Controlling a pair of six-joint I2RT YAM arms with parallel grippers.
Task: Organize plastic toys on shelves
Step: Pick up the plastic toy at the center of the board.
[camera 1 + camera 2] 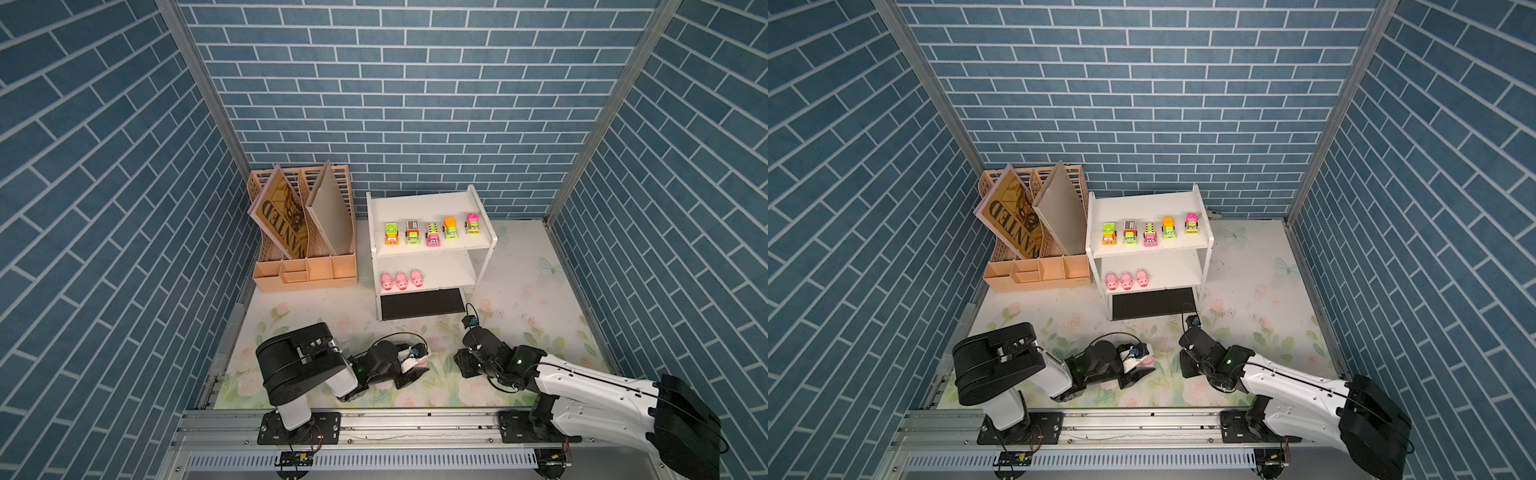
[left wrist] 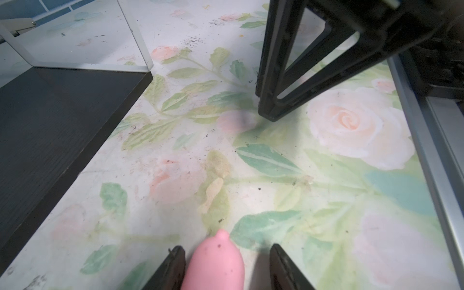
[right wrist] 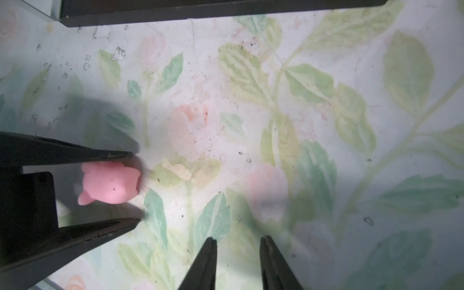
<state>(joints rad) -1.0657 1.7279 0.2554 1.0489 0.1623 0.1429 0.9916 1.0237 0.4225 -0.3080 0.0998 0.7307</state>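
The rose-print table (image 1: pixel 519 291) sat inside blue brick-pattern walls (image 1: pixel 374 104). A peach organizer (image 1: pixel 305 280) held a "WANTED" poster (image 1: pixel 282 220) and a grey board (image 1: pixel 328 216). On the shelves (image 1: pixel 424 203), five trucks (image 1: pixel 432 235) lined the top board and three pigs (image 1: pixel 401 281) the middle one, all facing the front edge. The fourth pig (image 3: pixel 109 184) lay on the table inside the left gripper (image 3: pixel 135 187), its long axis along the fingers (image 3: pixel 75 153). The jaws stood apart, one touching it. The right gripper (image 3: pixel 237 241) was slightly parted and empty.

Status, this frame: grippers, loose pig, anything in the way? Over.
Left gripper open, straddling loose pig on table, not yet clamped. Right gripper open, empty, alongside. Nothing blocking route to shelves.
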